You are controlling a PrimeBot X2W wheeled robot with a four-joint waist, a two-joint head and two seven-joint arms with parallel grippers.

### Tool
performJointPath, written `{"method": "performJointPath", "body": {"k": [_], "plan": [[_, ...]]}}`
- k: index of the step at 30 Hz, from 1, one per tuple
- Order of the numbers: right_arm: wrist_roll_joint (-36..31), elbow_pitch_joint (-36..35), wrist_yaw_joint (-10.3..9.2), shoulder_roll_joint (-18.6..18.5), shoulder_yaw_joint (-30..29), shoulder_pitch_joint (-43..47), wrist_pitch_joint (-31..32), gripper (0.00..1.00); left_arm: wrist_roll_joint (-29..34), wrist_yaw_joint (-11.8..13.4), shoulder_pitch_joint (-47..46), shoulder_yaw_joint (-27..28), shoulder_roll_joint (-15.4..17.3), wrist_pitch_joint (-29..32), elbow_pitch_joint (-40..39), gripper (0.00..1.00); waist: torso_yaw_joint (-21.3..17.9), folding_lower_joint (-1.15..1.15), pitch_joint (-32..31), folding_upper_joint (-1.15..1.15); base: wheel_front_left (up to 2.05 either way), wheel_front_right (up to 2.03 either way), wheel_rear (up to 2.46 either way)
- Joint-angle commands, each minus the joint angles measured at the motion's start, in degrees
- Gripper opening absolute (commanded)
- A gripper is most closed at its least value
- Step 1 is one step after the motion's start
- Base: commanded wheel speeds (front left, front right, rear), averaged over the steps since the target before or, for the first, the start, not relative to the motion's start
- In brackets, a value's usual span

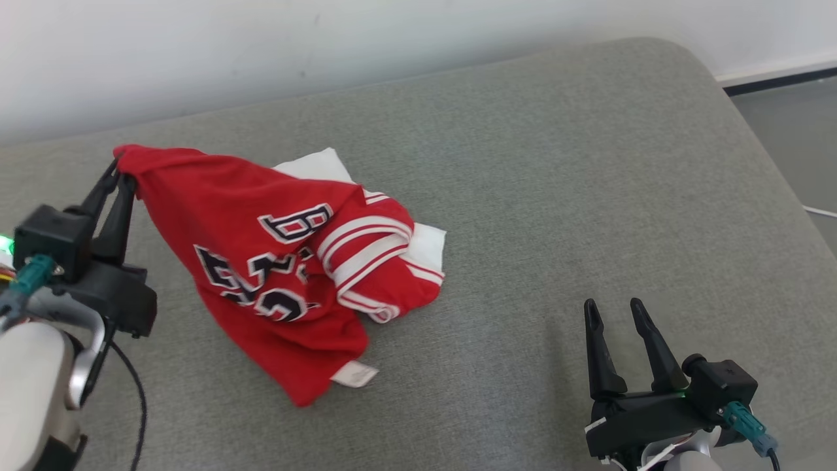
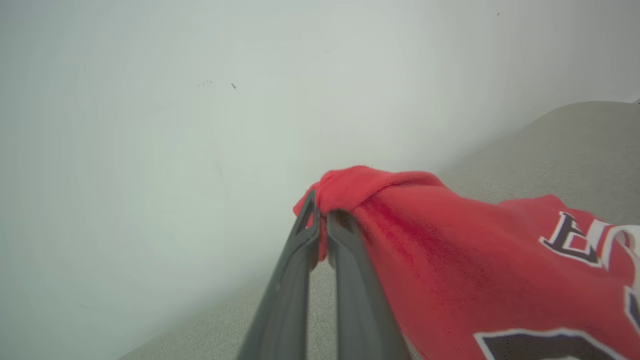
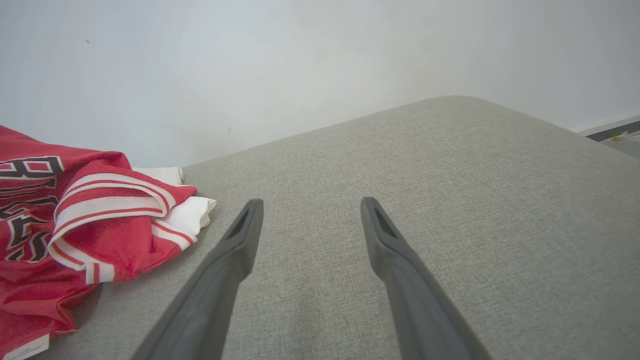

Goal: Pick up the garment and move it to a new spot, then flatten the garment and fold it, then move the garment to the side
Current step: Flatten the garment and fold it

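Closest to me, at the lower right, the right gripper (image 1: 613,305) hovers over bare cushion, wrist low, its two long dark fingers pointing away toward the wall and spread apart with nothing between them. Across on the left, the pale left forearm (image 1: 33,379) rises from the near corner and the black wrist block angles upward, so the left gripper (image 1: 124,173) reaches forward and slightly right. Its fingers are pinched together on a bunched edge of the red fabric jersey (image 1: 261,261) with white-striped trim and dark, white-edged lettering. That pinched corner is lifted off the surface and the cloth drapes down to the right from it. The rest lies crumpled on the left part of the wide grey woven upholstered cushion (image 1: 556,163), well apart from the right gripper. A small white label (image 1: 354,374) shows at the near hem. White cloth (image 1: 320,165) peeks out behind the heap; whether it belongs to the same garment I cannot tell. Beyond the cushion's rounded far edge stands a plain white wall (image 1: 261,39), with a dark skirting strip (image 1: 778,82) and grey floor (image 1: 791,137) off to the right.
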Motion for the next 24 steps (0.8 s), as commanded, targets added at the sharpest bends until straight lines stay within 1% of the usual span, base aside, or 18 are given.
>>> {"method": "performJointPath", "body": {"k": [1, 4, 7, 8, 9, 10, 13, 17, 21, 24], "plan": [[0.42, 0.01, 0.18, 0.13, 0.09, -0.14, -0.27, 1.00, 0.08, -0.46, -0.58, -0.18, 0.45, 0.63, -0.20, 0.00, -1.02, 0.00, 0.48, 0.00, 0.00, 0.00, 0.00], [0.83, 0.03, 0.18, 0.14, 0.29, -0.26, -0.29, 1.00, -0.51, -1.28, -2.14, -0.53, 1.46, 2.53, 0.33, 0.00, -2.19, 0.00, 0.90, 0.00, 0.00, 0.00, 0.00], [1.19, -0.10, 0.18, 0.13, 0.27, -0.24, -0.29, 1.00, -0.95, -1.74, -2.92, -1.07, 1.26, 3.10, 1.71, 0.00, -2.90, 0.00, 0.99, 0.00, 0.00, 0.00, 0.00], [1.20, -0.10, 0.18, 0.15, 0.18, -0.10, -0.30, 1.00, -1.01, -1.70, -3.19, -1.15, 1.02, 2.79, 2.09, 0.33, -2.99, 0.00, 0.85, 0.00, 0.00, 0.00, 0.00], [1.14, -0.07, 0.18, 0.15, 0.02, 0.13, -0.30, 1.00, -1.09, -1.38, -3.26, -1.10, 0.82, 2.37, 2.51, 0.96, -3.01, 0.00, 0.56, 0.00, 0.00, 0.00, 0.00], [1.02, -0.03, 0.18, 0.13, -0.21, 0.40, -0.30, 1.00, -1.34, -1.04, -3.09, -0.98, 0.68, 2.34, 3.07, 1.00, -2.93, 0.00, 0.24, 0.00, 0.00, 0.00, 0.00], [0.56, 0.06, 0.18, 0.14, -0.77, 1.00, -0.29, 1.00, -1.59, -0.76, -1.77, -1.04, 0.62, 1.54, 3.94, 1.00, -2.25, 0.00, -0.84, 0.00, 0.00, 0.00, 0.00], [0.07, -0.12, 0.18, 0.15, -1.24, 1.32, -0.30, 1.00, -2.86, 0.27, 1.40, -0.33, 0.31, 0.33, 3.83, 1.00, -0.47, 0.00, -2.08, 0.00, 0.00, 0.00, 0.00], [-0.31, -0.31, 0.18, 0.13, -1.37, 2.06, -0.30, 1.00, -4.21, 2.51, 5.60, 1.12, -0.53, -1.91, 1.70, 1.00, 1.59, 0.00, -2.72, 0.00, 0.00, 0.00, 0.00], [-0.46, -0.37, 0.18, 0.14, -1.37, 2.39, -0.30, 1.00, -5.61, 5.49, 9.35, 3.19, -2.03, -4.74, -1.53, 1.00, 3.24, 0.00, -2.97, 0.00, 0.00, 0.00, 0.00]]}}
